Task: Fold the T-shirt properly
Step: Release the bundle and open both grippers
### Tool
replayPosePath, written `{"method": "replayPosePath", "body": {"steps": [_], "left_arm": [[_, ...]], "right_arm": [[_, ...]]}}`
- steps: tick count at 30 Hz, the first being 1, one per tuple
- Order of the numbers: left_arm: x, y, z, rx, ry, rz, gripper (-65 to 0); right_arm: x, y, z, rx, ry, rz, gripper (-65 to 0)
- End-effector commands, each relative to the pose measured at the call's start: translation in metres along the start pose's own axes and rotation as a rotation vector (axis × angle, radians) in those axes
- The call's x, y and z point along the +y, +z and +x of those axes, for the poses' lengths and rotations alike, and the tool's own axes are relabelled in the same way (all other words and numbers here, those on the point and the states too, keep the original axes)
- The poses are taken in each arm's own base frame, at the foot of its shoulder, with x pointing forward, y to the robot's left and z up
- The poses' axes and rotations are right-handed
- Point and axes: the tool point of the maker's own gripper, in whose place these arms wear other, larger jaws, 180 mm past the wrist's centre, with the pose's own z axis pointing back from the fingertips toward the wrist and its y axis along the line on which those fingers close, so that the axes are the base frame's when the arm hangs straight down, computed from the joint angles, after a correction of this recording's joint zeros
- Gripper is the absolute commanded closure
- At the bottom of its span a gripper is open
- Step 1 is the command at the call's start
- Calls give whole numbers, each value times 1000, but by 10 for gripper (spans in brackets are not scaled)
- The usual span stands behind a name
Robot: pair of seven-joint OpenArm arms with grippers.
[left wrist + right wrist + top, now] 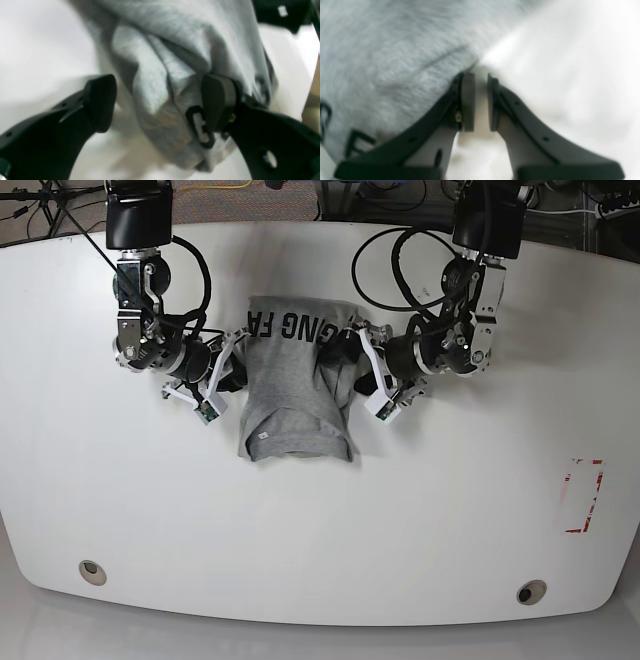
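The grey T-shirt (295,395) lies bunched on the white worktop (420,510), between both hands. The left hand (160,105) gapes wide, bunched cloth between its jaws. The right hand (481,100), nearly closed with nothing between its jaws, sits at the shirt's edge.

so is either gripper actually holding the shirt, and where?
No grip shows: left gripper is open astride a bunched fold of the shirt; right gripper, nearly shut, sits at its edge.
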Motion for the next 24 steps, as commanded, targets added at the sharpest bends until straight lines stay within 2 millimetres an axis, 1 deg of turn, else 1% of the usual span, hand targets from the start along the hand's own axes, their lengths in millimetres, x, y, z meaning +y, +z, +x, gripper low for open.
{"method": "replayPosePath", "body": {"steps": [1,5,9,10,11,12,13,14,17,18,19,21,23,24], "left_arm": [[3,9,-10,55,-24,40,-499],[17,24,-8,23,9,88,-499],[37,38,-10,29,27,138,-499],[40,39,-9,25,30,144,-499],[44,42,-5,15,30,155,-499],[49,45,4,-3,26,167,-499],[51,46,7,-10,23,171,-499],[56,51,17,-30,10,185,-499],[65,67,35,-59,-44,224,-499],[66,70,37,-63,-55,230,-499],[67,77,45,-77,-82,244,-499],[66,85,57,-101,-120,260,-499],[62,94,68,-124,-160,272,-499],[61,96,70,-127,-169,275,-499]], "right_arm": [[6,-2,14,-17,45,19,-89],[12,-4,15,-12,64,34,-87],[17,1,20,-32,84,33,-87],[18,1,21,-34,87,34,-87],[20,3,21,-38,94,33,-87],[22,6,24,-46,106,32,-87],[23,7,26,-50,111,31,-87],[24,12,32,-62,131,24,-87],[18,29,33,-47,158,-21,-87],[18,33,36,-52,165,-30,-87],[18,40,41,-61,179,-46,-87],[23,47,49,-82,188,-60,-87],[28,54,54,-97,196,-73,-87],[28,56,55,-101,198,-77,-87]]}}
